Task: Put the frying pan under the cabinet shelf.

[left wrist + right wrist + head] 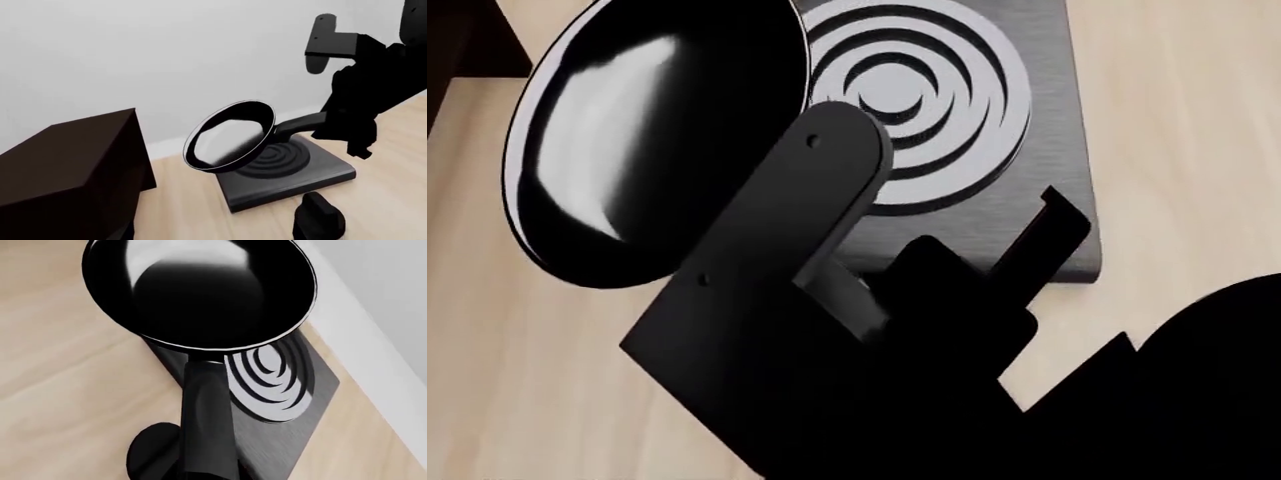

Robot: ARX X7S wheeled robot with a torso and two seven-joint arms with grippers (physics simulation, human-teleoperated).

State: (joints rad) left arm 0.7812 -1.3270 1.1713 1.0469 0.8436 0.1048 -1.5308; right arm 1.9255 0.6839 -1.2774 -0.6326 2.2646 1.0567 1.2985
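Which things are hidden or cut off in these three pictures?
- Right claw's jaws: the head view shows only black arm parts; the right wrist view's bottom edge cuts the frying pan handle.
- Left claw: no view shows it clearly.
- Cabinet shelf: the left wrist view's edges crop it, opening unseen.
- Burner plate: partly covered by pan and arm.

Glossy black frying pan (pixel 230 136) (thin pale rim) — dark wooden cabinet shelf (pixel 67 170), matt.

Open wooden table surface (pixel 187 210) separates the cabinet shelf (pixel 73 165) from the burner plate (pixel 287 177), leaving a free passage there, while the frying pan (pixel 230 137), raised and tilted, overhangs the burner plate's edge nearest the cabinet shelf.
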